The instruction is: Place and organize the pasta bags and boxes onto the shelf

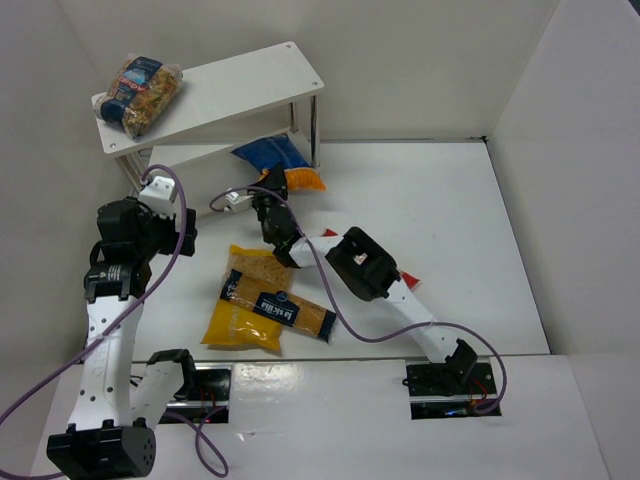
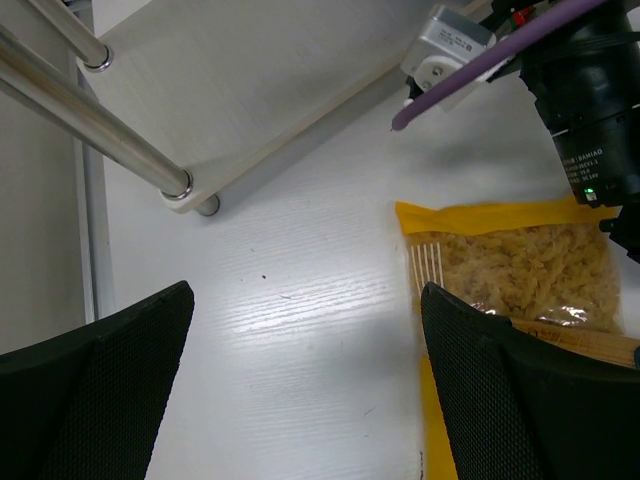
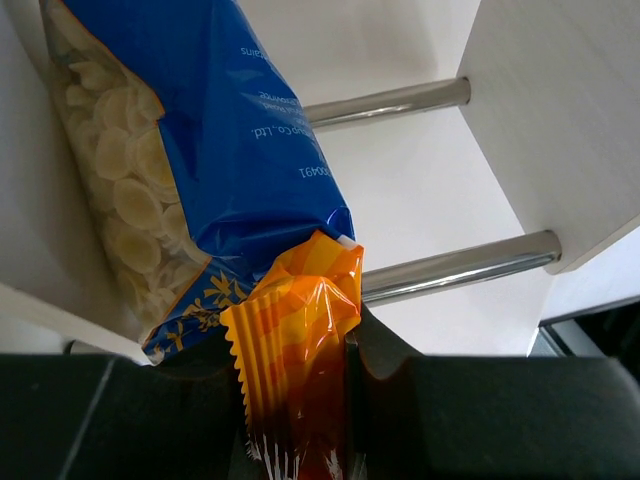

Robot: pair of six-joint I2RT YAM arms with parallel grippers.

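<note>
My right gripper (image 3: 300,400) clenches the blue bag (image 3: 230,150) by its orange end, bottom centre. My left gripper (image 2: 305,390) gapes wide

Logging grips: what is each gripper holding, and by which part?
Right gripper pinches the blue bag by its orange end; left gripper is open, holding nothing.

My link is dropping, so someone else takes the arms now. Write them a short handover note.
Left gripper: open, empty, above the table near the shelf.
Right gripper: shut on the orange end of the blue bag, which lies partly on the shelf's lower tier.
Done: clear spiral-pasta bag on the top tier's left end.
To do: seat and release the blue bag; then shelve the big yellow bag, the long yellow pack across it, and the red-and-clear pack mostly hidden under the right arm.
</note>
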